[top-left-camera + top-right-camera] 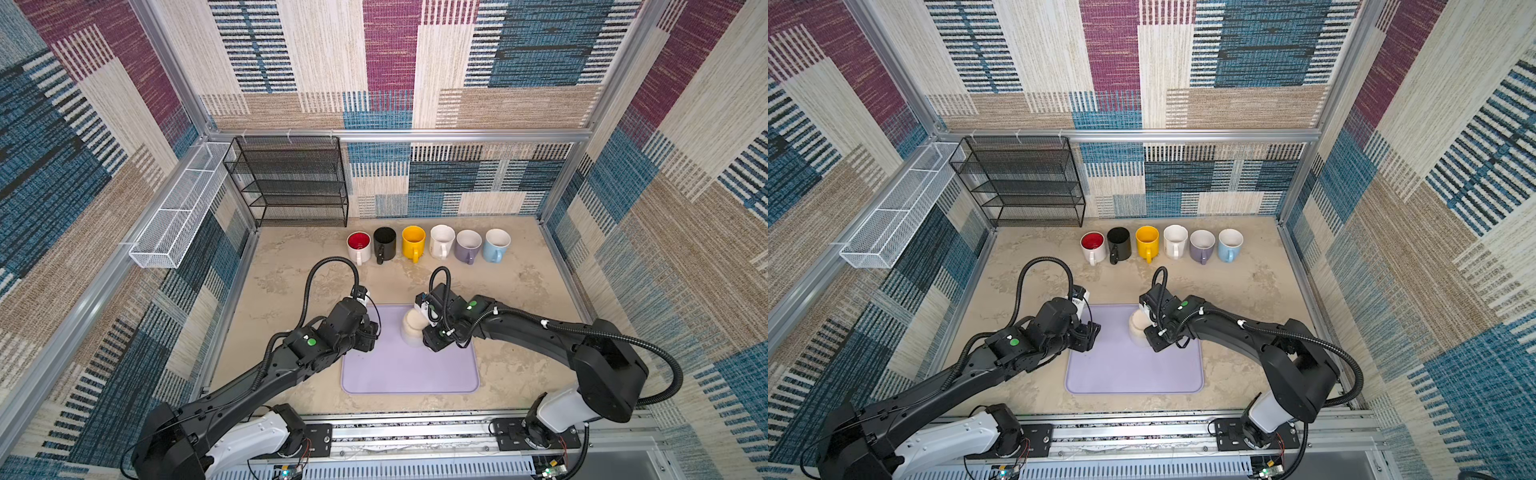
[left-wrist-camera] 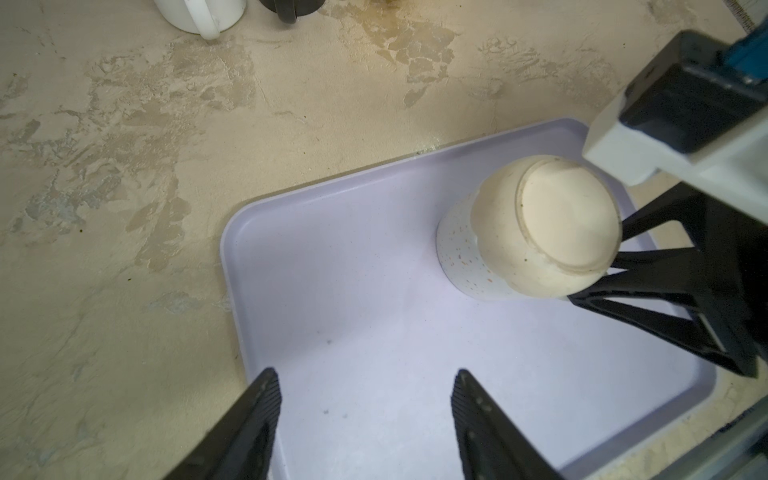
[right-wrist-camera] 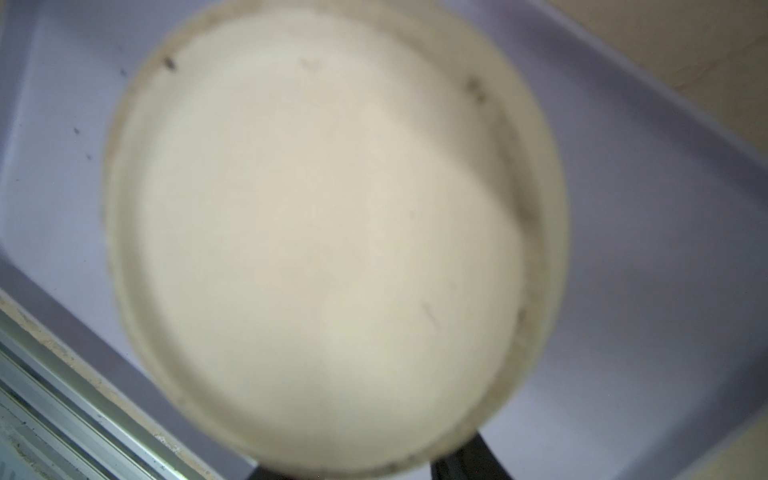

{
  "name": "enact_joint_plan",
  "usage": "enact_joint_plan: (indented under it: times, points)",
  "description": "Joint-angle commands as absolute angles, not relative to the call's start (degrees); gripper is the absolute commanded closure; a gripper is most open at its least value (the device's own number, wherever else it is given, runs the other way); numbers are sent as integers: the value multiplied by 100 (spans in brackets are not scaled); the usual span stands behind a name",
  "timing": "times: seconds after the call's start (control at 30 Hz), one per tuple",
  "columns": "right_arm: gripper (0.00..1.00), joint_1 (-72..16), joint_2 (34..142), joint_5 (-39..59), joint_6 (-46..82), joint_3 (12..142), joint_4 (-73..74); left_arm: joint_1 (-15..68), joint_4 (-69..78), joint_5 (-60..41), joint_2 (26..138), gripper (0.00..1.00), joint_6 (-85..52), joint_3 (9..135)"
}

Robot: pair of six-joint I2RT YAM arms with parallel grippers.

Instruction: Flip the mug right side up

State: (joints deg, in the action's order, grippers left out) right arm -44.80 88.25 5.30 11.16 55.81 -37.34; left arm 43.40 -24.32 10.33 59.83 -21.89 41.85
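Base up on the tray: a cream and speckled-white ceramic mug (image 1: 413,328) (image 1: 1139,328) (image 2: 540,232) stands mouth-down in the far half of a flat lavender tray with rounded corners (image 1: 407,376) (image 1: 1129,376) (image 2: 374,299) (image 3: 648,249). The tray lies on the mottled beige tabletop (image 1: 291,282) between the two black arms.

The right gripper (image 1: 428,332) (image 1: 1152,332) (image 2: 606,278) sits hard against the mug's right side. From the left wrist camera its black truss-like fingers (image 2: 648,270) meet the mug's wall just below the base. From its own wrist camera the round cream base (image 3: 332,232) nearly fills the picture, with only two dark fingertips (image 3: 465,463) showing at its edge. The fingers look drawn fairly close, but the contact is hidden behind the mug, and I cannot tell whether they have clamped onto it.

The left gripper (image 1: 370,332) (image 1: 1091,332) (image 2: 365,415) hovers over the tray's left edge, apart from the mug. Its two ribbed black fingers (image 2: 262,415) are spread wide with only bare tray between them.

At the back of the table is a row of six upright mugs (image 1: 413,243) (image 1: 1147,243), handles toward the arms. A black wire shelf rack (image 1: 291,183) stands in the back left corner beside a long white mesh basket (image 1: 178,208) on the left wall.
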Motion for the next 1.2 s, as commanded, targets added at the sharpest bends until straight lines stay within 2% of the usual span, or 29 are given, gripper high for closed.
enact_joint_plan:
  times: [0.0,0.5,1.17]
  points:
    - [61,-4517,8876,329,1222,5659,-3643,4333,-2479,1132,5947,33,-2093,4157]
    - [65,-4588,9091,93,1292,5709,-3630,4333,-2530,1125,5882,34,-2135,4144]
    - [81,-4605,9123,-82,1360,5757,-3603,4323,-2549,1140,5773,34,-2158,4157]
